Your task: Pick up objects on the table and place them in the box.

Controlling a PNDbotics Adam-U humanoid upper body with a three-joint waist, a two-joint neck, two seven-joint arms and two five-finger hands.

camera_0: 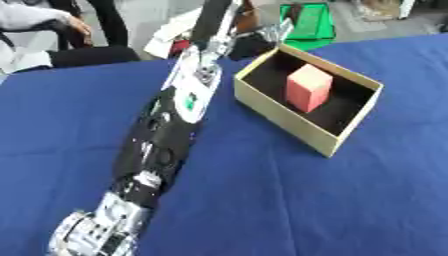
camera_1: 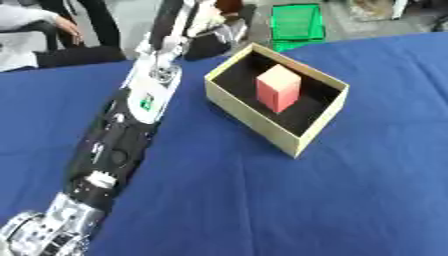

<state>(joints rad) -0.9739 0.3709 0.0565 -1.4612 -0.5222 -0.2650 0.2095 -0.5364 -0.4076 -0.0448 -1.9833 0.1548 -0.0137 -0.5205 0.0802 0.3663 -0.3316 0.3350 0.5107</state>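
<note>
Inside, pink block [camera_0: 308, 87], tan box [camera_0: 289, 118]

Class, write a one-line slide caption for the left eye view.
Robot's left arm stretches across the blue table beside an open box holding a pink block.

Pink block [camera_1: 278, 88] upright inside tan box [camera_1: 254, 121] on blue table [camera_1: 350, 200], left arm [camera_1: 122, 135] alongside.

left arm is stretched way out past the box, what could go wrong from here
Drawing back, the left arm runs close beside the box and could clip its near corner, shifting it. The left hand is raised well above the table, clear of the clutter, and is unlikely to snag. The pink block stands upright inside; a bump could topple it.
</note>
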